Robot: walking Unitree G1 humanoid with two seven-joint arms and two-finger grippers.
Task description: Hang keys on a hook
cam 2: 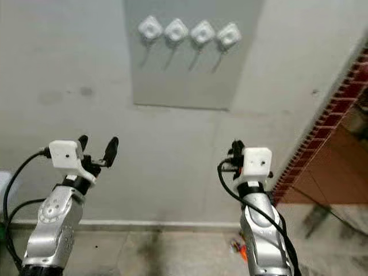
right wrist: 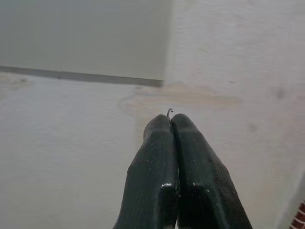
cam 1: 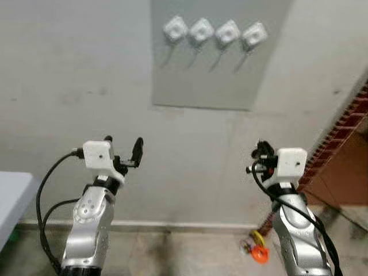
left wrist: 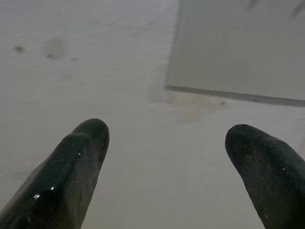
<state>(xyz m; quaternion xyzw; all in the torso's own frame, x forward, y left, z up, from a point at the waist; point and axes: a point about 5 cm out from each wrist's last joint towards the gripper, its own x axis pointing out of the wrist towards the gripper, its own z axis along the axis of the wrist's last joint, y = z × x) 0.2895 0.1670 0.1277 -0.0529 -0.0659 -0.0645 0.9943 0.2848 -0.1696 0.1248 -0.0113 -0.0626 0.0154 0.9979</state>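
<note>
My left gripper (cam 1: 123, 150) is spread wide; my right gripper (right wrist: 170, 120) is pinched together with a thin wire tip poking out. An orange and yellow object lies on the floor below it. Four hooks (cam 1: 214, 33) sit above, ahead.

A panel (cam 1: 215, 63) sits on the wall (cam 1: 75, 75) straight ahead, high up; four hooks (cam 1: 215, 32) run in a row side by side across its upper part; the left gripper (cam 1: 123, 150) is raised below and to the left of the panel, the right gripper (cam 1: 260, 153) below and to its right, the two well apart; a brick edge (cam 1: 339, 129) runs down the far right; a bench (cam 1: 11, 192) corner lies at the lower left; an orange and yellow object lies on the floor (cam 1: 172, 253) near the foot of the wall, just left of the right arm.
</note>
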